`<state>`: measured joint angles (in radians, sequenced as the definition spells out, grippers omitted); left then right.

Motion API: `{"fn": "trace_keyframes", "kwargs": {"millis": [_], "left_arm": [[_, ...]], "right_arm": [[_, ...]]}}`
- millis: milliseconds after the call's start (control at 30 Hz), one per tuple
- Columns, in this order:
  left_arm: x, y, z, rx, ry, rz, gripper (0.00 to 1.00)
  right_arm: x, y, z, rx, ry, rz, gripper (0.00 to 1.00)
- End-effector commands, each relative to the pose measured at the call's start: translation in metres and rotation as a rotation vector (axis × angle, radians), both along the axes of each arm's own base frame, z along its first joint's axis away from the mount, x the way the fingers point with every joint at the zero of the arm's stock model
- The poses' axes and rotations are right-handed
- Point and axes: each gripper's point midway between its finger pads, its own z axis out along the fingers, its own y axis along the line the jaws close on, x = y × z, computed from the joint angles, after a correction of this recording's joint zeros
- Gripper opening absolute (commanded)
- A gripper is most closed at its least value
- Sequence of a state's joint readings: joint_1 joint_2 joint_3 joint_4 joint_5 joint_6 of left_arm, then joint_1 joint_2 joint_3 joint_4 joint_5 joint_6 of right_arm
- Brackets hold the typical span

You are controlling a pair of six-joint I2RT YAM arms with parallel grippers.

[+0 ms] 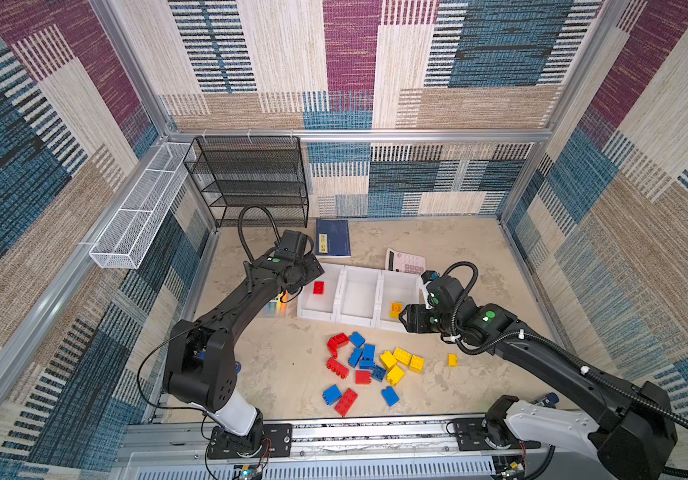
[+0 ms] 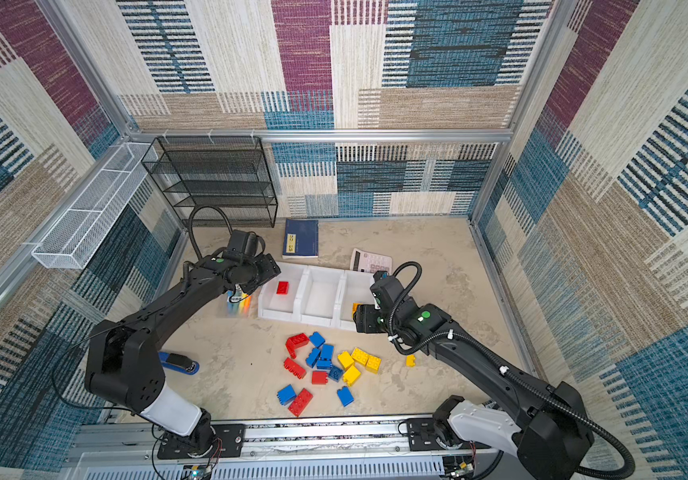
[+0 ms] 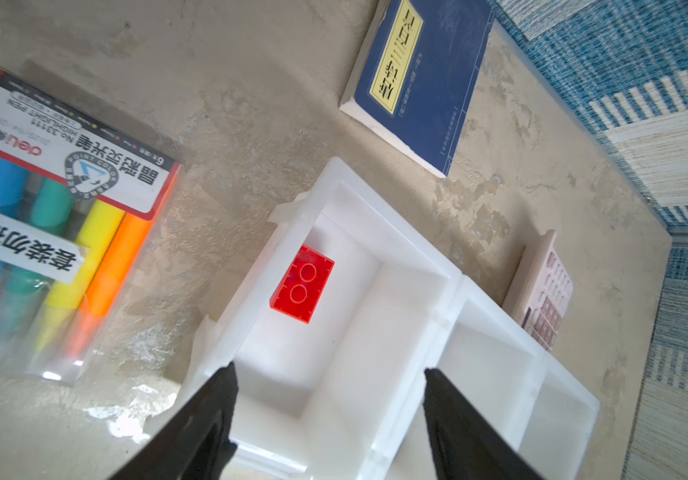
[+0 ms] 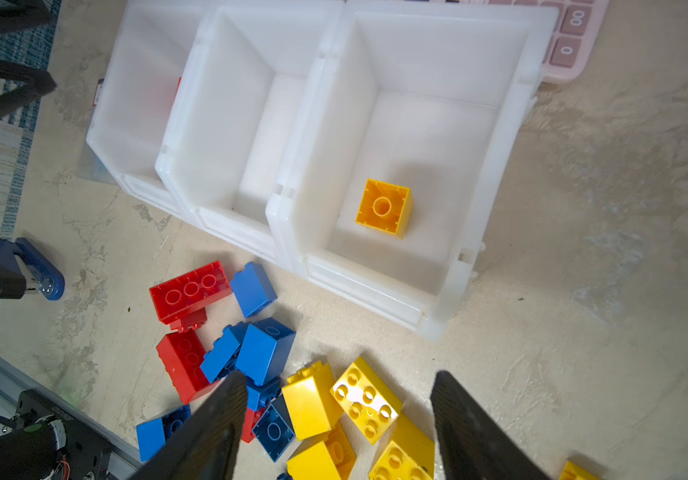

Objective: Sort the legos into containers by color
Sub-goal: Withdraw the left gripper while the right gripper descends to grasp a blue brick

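left wrist, edges and room: containers (image 3: 400,224) set on a diagonal; bare tabletop (image 3: 230,104) along the end bin's outer wall; highlighter pack (image 3: 55,216) apart from that wall; blue book (image 3: 421,83) past the far end, apart; pink calculator (image 3: 542,299) close behind the next bin, contact not discernible
left gripper (image 3: 330,370): spread wide, empty; poised over the end bin's near end
red brick (image 3: 303,283): flat on that bin's floor, ringed face up; ahead of the fingertips, touching neither
left wrist, count: one brick in the bin

right wrist, edges and room: open tabletop beside the nearest bin's outer wall; blue stapler (image 4: 26,270) well apart from the heap, near the table edge
right gripper (image 4: 339,376): spread, empty; above the yellow side of the loose legos (image 4: 265,353)
yellow brick (image 4: 383,208): on the nearest bin's floor, ringed face up; ahead of the fingertips, well apart
right wrist, count: one brick in the bin

top views, edges and room: bins in a row mid-table; heap in front, apart from their front walls; bare strip between heap and front rail; black mesh rack (image 1: 251,178) in the back left corner; white wire basket (image 1: 138,208) on the left wall
top views, claws: left over the left-end bin; right at the right-end bin's front edge
top views, count: three bins; loose, seven blue, five yellow including a lone yellow brick (image 1: 452,359) right of the heap, at least four red, overlap hiding any more
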<state>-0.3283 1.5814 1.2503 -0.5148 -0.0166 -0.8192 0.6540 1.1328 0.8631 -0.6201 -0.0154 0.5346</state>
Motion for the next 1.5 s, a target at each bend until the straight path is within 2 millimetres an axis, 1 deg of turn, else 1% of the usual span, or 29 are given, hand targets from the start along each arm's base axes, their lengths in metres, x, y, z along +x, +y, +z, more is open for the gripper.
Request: {"fn": "trace_keyframes", "kwargs": {"millis": [0, 67, 133, 300, 367, 467, 533, 600, 633, 767, 900, 1000, 1067, 1300, 1367, 1467], "left_arm": [[-0.016, 0.009, 0.009, 0.06, -0.023, -0.052, 0.74], [-0.027, 0.014, 0.015, 0.072, -0.043, -0.064, 0.74], [-0.043, 0.02, 0.014, 0.083, -0.056, -0.076, 0.74], [-0.085, 0.034, 0.006, 0.088, -0.069, -0.086, 0.74], [-0.101, 0.042, -0.001, 0.091, -0.067, -0.072, 0.74], [-0.122, 0.05, -0.01, 0.079, -0.061, -0.051, 0.74], [-0.135, 0.053, -0.012, 0.066, -0.063, -0.041, 0.74], [-0.144, 0.057, -0.013, 0.058, -0.069, -0.028, 0.74], [-0.147, 0.059, -0.014, 0.059, -0.075, -0.022, 0.74], [-0.158, 0.063, -0.015, 0.051, -0.096, -0.016, 0.73], [-0.167, 0.061, -0.02, 0.036, -0.086, -0.038, 0.73], [-0.174, 0.059, -0.027, 0.03, -0.058, -0.066, 0.73], [-0.178, 0.058, -0.031, 0.027, -0.044, -0.076, 0.73], [-0.181, 0.049, -0.04, -0.024, -0.035, -0.097, 0.72], [-0.183, 0.048, -0.043, -0.03, -0.024, -0.103, 0.72], [-0.185, 0.046, -0.046, -0.043, -0.014, -0.108, 0.72]], "right_arm": [[-0.003, -0.002, -0.01, -0.022, 0.03, 0.001, 0.71], [-0.005, -0.002, -0.017, -0.033, 0.051, 0.006, 0.7], [-0.008, -0.002, -0.024, -0.042, 0.072, 0.013, 0.69], [-0.015, 0.005, -0.037, -0.064, 0.108, 0.039, 0.65], [-0.018, 0.014, -0.04, -0.068, 0.117, 0.06, 0.65], [-0.021, 0.034, -0.043, -0.067, 0.133, 0.096, 0.63], [-0.024, 0.051, -0.044, -0.066, 0.14, 0.122, 0.63], [-0.026, 0.063, -0.047, -0.072, 0.149, 0.136, 0.63], [-0.026, 0.07, -0.049, -0.074, 0.154, 0.14, 0.63], [-0.028, 0.086, -0.059, -0.095, 0.183, 0.129, 0.63], [-0.028, 0.09, -0.075, -0.126, 0.217, 0.083, 0.63], [-0.025, 0.093, -0.082, -0.121, 0.226, 0.053, 0.63], [-0.024, 0.1, -0.083, -0.1, 0.228, 0.047, 0.62], [-0.027, 0.118, -0.098, -0.105, 0.265, 0.056, 0.59], [-0.031, 0.118, -0.105, -0.12, 0.283, 0.053, 0.56], [-0.035, 0.109, -0.116, -0.152, 0.311, 0.027, 0.5]]}}
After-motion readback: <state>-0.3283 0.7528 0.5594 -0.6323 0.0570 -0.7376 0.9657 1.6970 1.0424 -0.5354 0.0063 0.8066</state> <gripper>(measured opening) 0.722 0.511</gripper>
